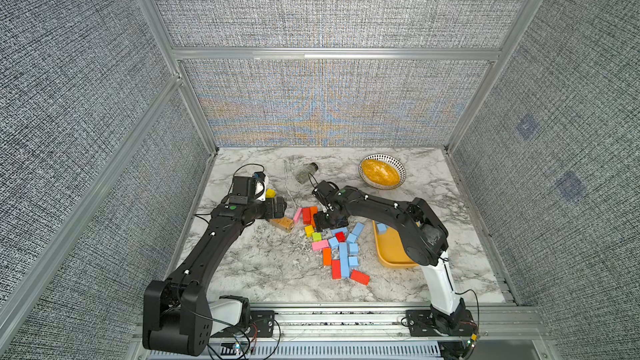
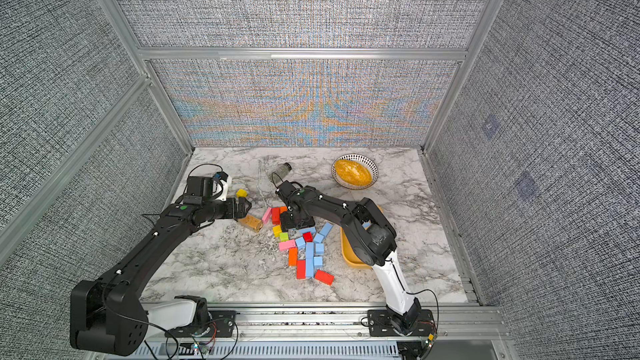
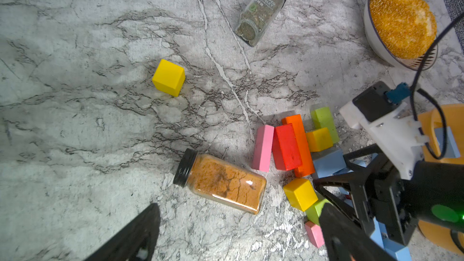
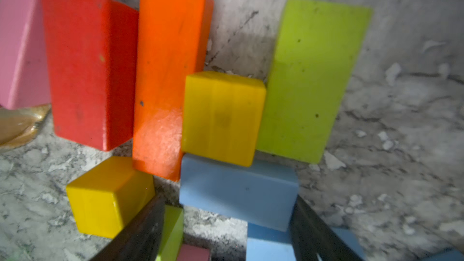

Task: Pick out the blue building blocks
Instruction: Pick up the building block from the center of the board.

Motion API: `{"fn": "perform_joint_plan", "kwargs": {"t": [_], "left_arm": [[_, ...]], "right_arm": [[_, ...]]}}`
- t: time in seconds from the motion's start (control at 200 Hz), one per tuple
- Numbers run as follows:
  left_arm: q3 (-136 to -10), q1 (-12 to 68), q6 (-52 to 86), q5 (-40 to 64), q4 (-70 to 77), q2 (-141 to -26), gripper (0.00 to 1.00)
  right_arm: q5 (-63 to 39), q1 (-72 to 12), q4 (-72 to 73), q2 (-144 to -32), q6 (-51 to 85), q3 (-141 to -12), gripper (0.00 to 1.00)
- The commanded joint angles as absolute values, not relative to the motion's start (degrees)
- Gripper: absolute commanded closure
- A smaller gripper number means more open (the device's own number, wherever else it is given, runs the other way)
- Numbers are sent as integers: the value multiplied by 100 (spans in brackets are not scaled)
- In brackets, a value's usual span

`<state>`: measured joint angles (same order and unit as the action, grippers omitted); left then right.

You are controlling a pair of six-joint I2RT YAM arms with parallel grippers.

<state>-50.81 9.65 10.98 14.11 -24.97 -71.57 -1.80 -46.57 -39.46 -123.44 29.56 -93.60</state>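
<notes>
Far left: left gripper (image 3: 236,222) raised over the marble table (image 3: 75,146), fingers spread wide, nothing between them. Just beyond, a yellow cube (image 3: 168,77) alone. Under the gripper, a spice jar (image 3: 223,183) on its side, black cap, orange-brown powder. Farther back, a parsley jar (image 3: 261,12) also on its side, print on the glass reading "CHOPPED PARSLEY"; finer print too small to read.

Middle: pink, red and orange bars (image 3: 288,146) side by side, touching. Right gripper (image 4: 227,205) down in the pile, fingers parted, straddling a blue bar (image 4: 238,192) flat on the table. Long axis of that bar from finger to finger; one finger against its end, the other clear of it. A yellow block (image 4: 223,116) against its far long side.

Further right, in both top views, more blue blocks (image 1: 346,249) loose on the table between gripper and tray, faces plain:
- long bar (image 1: 343,260) pointing near to far
- slanted bar (image 1: 358,228) pointing to the far right
- cubes (image 1: 353,248) just beside the long bar

Red, orange and pink blocks mixed in.

Then a yellow tray (image 1: 391,254), partly under the right arm, one blue block (image 1: 381,227) inside at its far end. Behind it, a patterned bowl (image 1: 401,167) of yellow grains.
</notes>
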Motion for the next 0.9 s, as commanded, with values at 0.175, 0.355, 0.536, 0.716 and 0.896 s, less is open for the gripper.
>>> {"fn": "perform_joint_plan", "kwargs": {"t": [0.175, 0.355, 0.536, 0.716, 0.896], "left_arm": [[-5054, 963, 1132, 1498, -2309, -7125, 0], [-5066, 958, 1109, 1503, -2320, -7132, 0], [-5036, 958, 1080, 1518, -2285, -7120, 0], [-5054, 959, 1056, 1585, -2275, -7153, 0], [-5069, 958, 642, 2184, -2173, -7190, 0]], "right_arm": [[296, -4642, -4342, -12685, 3020, -9716, 22], [314, -4646, -4458, -12813, 3029, -9813, 23], [356, -4632, -4465, -12606, 3105, -9483, 30], [255, -4632, -4421, -12502, 3171, -9440, 43], [407, -4624, -4479, -12272, 3225, -9657, 59]]}}
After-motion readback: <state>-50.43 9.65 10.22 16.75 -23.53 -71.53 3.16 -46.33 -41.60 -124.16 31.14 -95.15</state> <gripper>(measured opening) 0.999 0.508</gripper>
